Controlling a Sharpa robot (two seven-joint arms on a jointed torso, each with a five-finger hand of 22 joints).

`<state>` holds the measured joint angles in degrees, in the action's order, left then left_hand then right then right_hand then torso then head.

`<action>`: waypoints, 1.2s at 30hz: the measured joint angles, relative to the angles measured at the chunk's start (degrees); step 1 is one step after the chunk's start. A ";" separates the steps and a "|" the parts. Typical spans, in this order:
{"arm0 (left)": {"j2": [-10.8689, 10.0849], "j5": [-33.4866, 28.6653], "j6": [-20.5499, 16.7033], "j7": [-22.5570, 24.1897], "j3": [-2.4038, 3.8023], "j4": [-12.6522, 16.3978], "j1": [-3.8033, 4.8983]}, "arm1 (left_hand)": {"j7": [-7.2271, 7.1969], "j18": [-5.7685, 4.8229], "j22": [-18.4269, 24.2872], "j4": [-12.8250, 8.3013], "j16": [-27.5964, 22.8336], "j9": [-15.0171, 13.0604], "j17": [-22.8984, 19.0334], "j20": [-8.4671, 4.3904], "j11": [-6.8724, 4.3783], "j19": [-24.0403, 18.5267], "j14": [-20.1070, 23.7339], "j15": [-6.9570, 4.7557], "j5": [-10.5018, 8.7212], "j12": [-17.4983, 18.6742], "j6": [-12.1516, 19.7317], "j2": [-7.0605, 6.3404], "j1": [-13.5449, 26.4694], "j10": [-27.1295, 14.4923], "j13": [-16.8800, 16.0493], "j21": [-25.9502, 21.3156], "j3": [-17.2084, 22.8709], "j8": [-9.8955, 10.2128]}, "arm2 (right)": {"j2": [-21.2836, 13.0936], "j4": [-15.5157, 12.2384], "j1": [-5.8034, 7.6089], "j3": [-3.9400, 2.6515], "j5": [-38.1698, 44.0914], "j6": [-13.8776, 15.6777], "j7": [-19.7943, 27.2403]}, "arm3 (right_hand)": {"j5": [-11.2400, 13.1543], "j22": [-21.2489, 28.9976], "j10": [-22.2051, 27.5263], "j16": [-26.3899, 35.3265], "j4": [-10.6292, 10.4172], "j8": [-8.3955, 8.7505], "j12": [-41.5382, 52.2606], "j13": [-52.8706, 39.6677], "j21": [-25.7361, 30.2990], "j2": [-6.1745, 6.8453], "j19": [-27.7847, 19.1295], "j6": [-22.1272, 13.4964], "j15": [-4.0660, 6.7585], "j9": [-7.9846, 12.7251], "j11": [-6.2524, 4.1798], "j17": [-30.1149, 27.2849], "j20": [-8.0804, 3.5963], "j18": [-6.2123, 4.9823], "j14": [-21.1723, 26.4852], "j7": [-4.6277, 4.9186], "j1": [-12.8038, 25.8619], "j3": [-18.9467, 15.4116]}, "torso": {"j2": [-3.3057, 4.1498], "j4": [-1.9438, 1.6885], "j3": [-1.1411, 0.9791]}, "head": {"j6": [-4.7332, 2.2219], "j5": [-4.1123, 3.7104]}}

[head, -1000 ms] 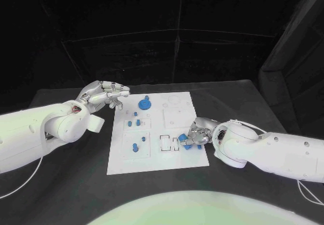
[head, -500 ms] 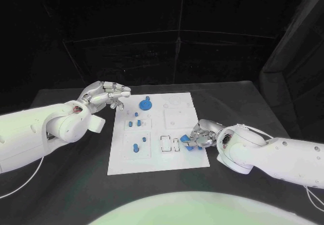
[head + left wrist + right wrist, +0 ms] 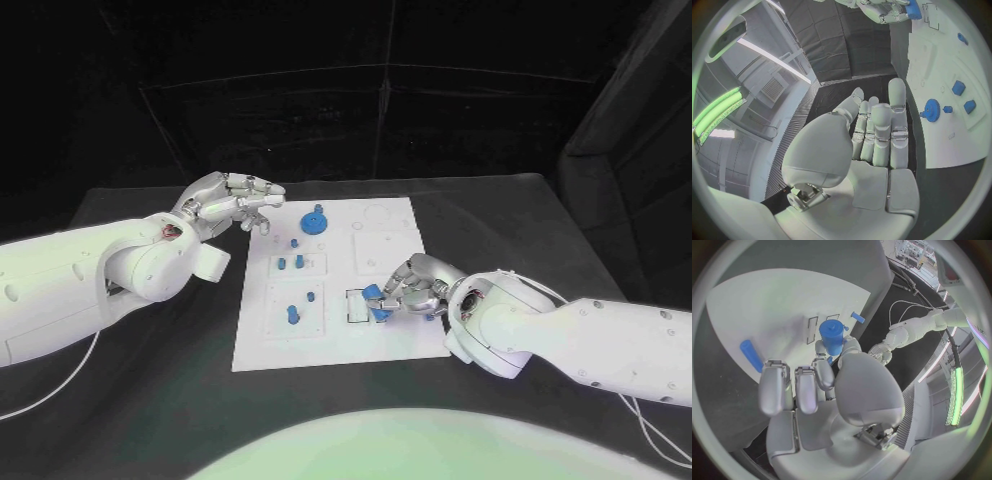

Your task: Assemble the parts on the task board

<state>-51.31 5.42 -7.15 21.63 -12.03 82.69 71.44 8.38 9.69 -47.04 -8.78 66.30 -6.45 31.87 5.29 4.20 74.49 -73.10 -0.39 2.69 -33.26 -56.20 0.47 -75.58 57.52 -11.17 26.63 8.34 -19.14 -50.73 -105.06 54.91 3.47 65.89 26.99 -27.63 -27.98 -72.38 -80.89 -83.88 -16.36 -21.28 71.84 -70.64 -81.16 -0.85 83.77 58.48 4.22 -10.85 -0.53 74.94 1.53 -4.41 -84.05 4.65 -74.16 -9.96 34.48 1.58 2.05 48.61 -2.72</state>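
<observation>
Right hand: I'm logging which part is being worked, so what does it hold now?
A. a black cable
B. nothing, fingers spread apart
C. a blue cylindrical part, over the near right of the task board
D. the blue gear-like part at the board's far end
C: the right hand pinches a blue cylindrical part above the task board, near its black-outlined slots.

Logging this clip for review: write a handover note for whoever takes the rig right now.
Right hand holds a blue part over the black-outlined slots near the board's front.
Left hand holds nothing, hovering by the board's far left corner.
On the board: round part, small parts, one more.
Left: seat the held part; whether the others are seated I can't tell.
</observation>
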 measured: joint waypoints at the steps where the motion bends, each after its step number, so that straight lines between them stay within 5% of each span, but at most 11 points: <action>1: 0.07 0.00 0.01 0.00 0.00 -0.01 0.00 | 0.00 0.00 0.00 0.00 0.00 0.00 0.00 0.00 0.00 0.00 0.00 0.00 0.00 0.00 0.00 0.00 0.00 0.00 0.04 0.00 0.00 0.00 | 0.33 0.20 0.00 0.00 -0.27 -0.04 0.00 | 0.00 0.00 0.00 0.00 0.00 0.00 -0.30 0.21 0.00 -0.13 0.00 0.09 0.00 -0.01 0.00 0.00 0.00 0.00 0.00 0.09 0.13 0.00 | 0.01 -0.03 0.00 | -0.01 0.05; 14: 0.39 -0.03 0.36 -0.29 0.01 -0.04 0.00 | 0.00 0.00 -0.01 -0.79 0.00 0.06 0.01 0.00 -0.21 0.00 0.00 0.00 0.00 0.00 0.00 0.80 -0.80 -0.21 0.15 0.00 0.79 0.00 | 4.59 3.88 0.04 -0.01 -1.08 -0.92 -2.06 | 0.95 -0.05 -0.50 -0.31 0.00 -0.40 -0.48 0.21 0.00 -0.98 0.00 0.90 0.41 -0.15 -0.50 -0.01 0.00 0.00 0.00 0.06 1.04 -0.79 | 0.10 0.03 -0.02 | -0.05 1.05; 21: 0.34 -0.04 0.52 -0.51 0.01 -0.02 0.01 | 0.02 0.00 -0.01 -0.79 0.00 0.05 -0.01 0.00 -0.21 0.00 0.00 0.00 0.00 0.00 0.02 0.80 -0.80 -0.21 0.15 0.00 0.79 -0.07 | 5.18 4.55 0.06 -0.02 0.46 -1.37 -3.07 | 2.39 -0.16 -0.91 -0.31 0.00 -0.63 -1.08 0.18 0.00 -0.83 0.20 1.85 0.62 -2.60 -0.91 -0.01 -0.20 -0.01 0.21 -0.60 1.97 -1.73 | 0.10 0.03 -0.01 | 0.07 1.26; 28: 0.32 -0.05 0.62 -0.68 0.01 -0.03 0.02 | 0.21 0.00 -0.01 -0.79 0.00 0.05 -0.05 0.00 -0.21 0.00 0.00 0.00 0.00 0.00 0.21 0.80 -0.80 -0.21 0.14 0.00 0.79 -0.19 | 5.94 4.70 0.07 -0.02 2.66 -1.77 -4.08 | 12.00 -0.25 -1.22 -0.31 -0.05 -1.35 -2.02 1.02 0.00 -0.76 0.18 4.59 1.17 -4.60 -1.22 -0.02 -0.63 -0.01 0.12 -2.38 4.58 -4.32 | 0.11 0.18 -0.03 | 0.07 1.43; 32: 0.31 -0.06 0.66 -0.75 0.01 -0.02 0.02 | 0.21 0.00 -0.01 -0.79 0.00 0.05 -0.05 0.00 -0.21 0.00 0.00 0.00 0.00 0.00 0.21 0.80 -0.80 -0.21 0.14 0.00 0.79 -0.19 | 6.14 4.77 0.07 -0.02 3.88 -1.75 -4.62 | 20.48 -0.25 -1.42 -0.31 -0.18 -1.80 -2.54 0.86 0.00 -0.73 0.18 4.84 1.36 -5.43 -1.42 -0.02 -0.63 -0.01 0.13 -2.63 8.11 -6.20 | 0.11 0.18 -0.05 | 0.03 1.43; 34: 0.30 -0.06 0.67 -0.77 0.01 -0.02 0.02 | 0.20 0.00 -0.01 -0.79 0.00 0.05 -0.05 0.00 -0.21 0.00 0.00 0.00 0.00 0.00 0.21 0.80 -0.80 -0.21 0.14 0.00 0.79 -0.19 | 6.14 4.82 0.07 -0.02 4.35 -1.65 -4.83 | 23.94 -0.15 -1.40 -0.23 -0.37 -1.61 -3.19 0.98 0.00 1.28 0.18 4.76 1.42 -5.71 -1.45 -0.02 -0.63 -0.01 0.19 -2.55 10.37 -6.68 | 0.10 0.18 -0.05 | 0.05 1.43; 36: 0.28 -0.06 0.68 -0.79 0.01 -0.02 0.02 | 0.21 0.00 -0.01 -0.79 0.00 0.05 -0.05 0.00 -0.21 0.00 0.00 0.00 0.00 0.00 0.21 0.80 -0.80 -0.21 0.14 0.00 0.79 -0.19 | 6.15 4.86 0.07 -0.02 4.83 -1.36 -4.99 | 24.95 0.27 -0.83 0.19 -0.64 -1.62 -4.13 1.55 0.02 4.81 0.18 4.56 1.44 -6.01 -1.50 -0.02 -0.63 -0.01 0.22 -2.36 13.90 -4.71 | 0.10 0.18 -0.05 | 0.09 1.43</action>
<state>-51.03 5.37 -6.47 20.84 -12.02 82.67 71.46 8.59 9.69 -47.05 -9.57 66.30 -6.41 31.82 5.29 3.99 74.49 -73.10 -0.39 2.69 -33.26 -56.00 1.27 -76.38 57.32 -11.03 26.63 9.13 -19.33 -44.58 -100.20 54.98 3.45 70.73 25.64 -32.63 -3.02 -72.12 -81.72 -83.68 -17.00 -22.90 67.71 -69.09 -81.14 3.96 83.95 63.04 5.66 -16.86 -2.03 74.92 0.90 -4.42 -83.84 2.29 -60.26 -14.67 34.58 1.76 1.99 48.70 -1.29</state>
